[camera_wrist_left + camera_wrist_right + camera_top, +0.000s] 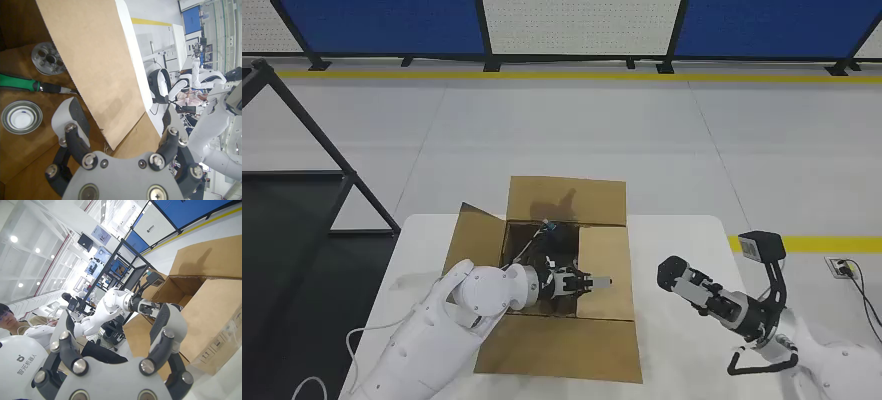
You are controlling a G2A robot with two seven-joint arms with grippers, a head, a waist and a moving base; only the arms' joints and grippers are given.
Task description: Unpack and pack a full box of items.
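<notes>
An open cardboard box [567, 200] stands mid-table with its flaps spread. Inside lie a grey metal wheel [47, 58], a green-handled screwdriver [19, 83] and a round metal tin [21, 117]. My left gripper [577, 283] is open over the box's right side. In the left wrist view the left gripper [121, 113] has the edge of the right flap [90, 56] between its fingers, one finger [73, 111] inside the box, and it holds nothing. My right gripper [670, 272] hovers open and empty to the right of the box [208, 306]; in its wrist view the right gripper [115, 321] faces the box's side.
The white table [682, 240] has bare room to the right of the box. A black metal frame [302, 130] stands off the table's left edge. Blue and white partition panels [582, 25] line the back of the floor.
</notes>
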